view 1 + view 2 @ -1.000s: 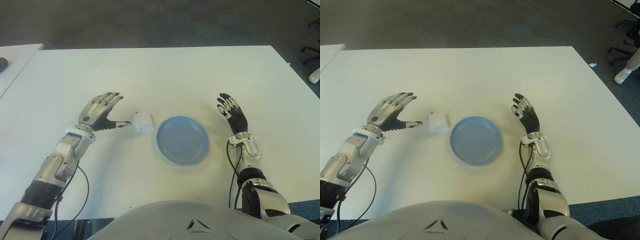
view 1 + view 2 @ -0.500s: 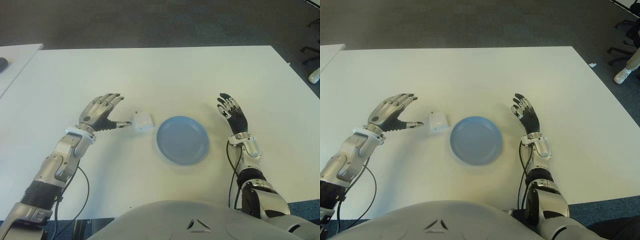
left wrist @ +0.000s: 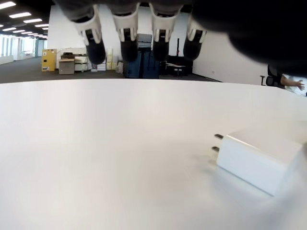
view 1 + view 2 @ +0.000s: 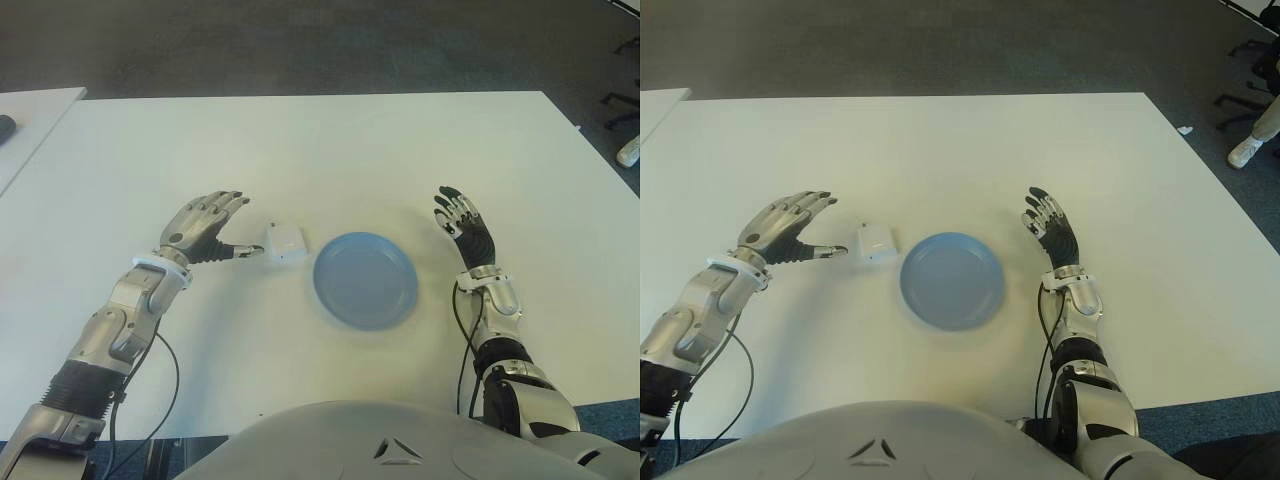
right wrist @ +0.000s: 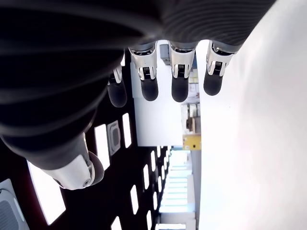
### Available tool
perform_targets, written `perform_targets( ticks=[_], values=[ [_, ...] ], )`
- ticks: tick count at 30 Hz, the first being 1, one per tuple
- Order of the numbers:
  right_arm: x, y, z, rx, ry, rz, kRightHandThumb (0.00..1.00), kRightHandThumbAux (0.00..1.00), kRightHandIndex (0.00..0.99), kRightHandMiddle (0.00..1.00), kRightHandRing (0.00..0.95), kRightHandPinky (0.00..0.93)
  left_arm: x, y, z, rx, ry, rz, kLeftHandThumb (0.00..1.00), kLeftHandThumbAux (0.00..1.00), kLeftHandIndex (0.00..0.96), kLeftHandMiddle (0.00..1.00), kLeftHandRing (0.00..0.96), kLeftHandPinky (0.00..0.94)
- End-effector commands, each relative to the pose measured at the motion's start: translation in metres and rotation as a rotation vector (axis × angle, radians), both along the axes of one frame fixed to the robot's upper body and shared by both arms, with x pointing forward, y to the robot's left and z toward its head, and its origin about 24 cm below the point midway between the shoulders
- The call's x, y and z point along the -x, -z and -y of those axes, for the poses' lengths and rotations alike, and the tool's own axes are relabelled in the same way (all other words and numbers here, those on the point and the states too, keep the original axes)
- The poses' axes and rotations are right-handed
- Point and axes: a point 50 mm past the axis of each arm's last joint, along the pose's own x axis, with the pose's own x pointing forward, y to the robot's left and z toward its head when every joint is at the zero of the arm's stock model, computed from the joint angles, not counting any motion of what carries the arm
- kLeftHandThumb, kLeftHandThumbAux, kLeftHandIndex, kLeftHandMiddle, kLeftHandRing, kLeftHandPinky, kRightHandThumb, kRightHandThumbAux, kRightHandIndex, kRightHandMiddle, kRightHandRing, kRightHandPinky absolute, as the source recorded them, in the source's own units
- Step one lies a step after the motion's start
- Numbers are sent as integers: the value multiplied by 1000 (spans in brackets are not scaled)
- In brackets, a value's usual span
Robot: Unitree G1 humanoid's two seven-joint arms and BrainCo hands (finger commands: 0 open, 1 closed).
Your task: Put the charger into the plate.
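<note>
A small white charger (image 4: 285, 242) lies on the white table (image 4: 330, 150), just left of a round blue plate (image 4: 365, 280). Its two prongs point away from the plate, as the left wrist view shows on the charger (image 3: 258, 159). My left hand (image 4: 205, 226) is open a little left of the charger, thumb tip close to it but not touching, fingers spread above the table. My right hand (image 4: 462, 227) is open to the right of the plate, fingers straight, holding nothing.
A second white table (image 4: 30, 120) stands at the far left with a dark object (image 4: 6, 127) on it. Chair legs and a shoe (image 4: 628, 150) show on the floor at the far right. Cables hang from both forearms.
My left hand has barely moved, the fingers spreading a little wider. The charger, plate and right hand have not moved.
</note>
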Motion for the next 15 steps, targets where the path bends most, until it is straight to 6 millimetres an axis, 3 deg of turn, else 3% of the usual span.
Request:
perform_targets(
  ticks=[1, 15],
  values=[
    [38, 42, -15, -89, 31, -168, 248, 666, 121, 101, 80, 65, -1, 5, 1, 0, -5, -46, 361, 203, 0, 3, 0, 59],
    [41, 42, -16, -89, 30, -167, 248, 666, 121, 101, 80, 65, -8, 18, 1, -10, -19, -91, 389, 199, 0, 5, 0, 65]
  ],
)
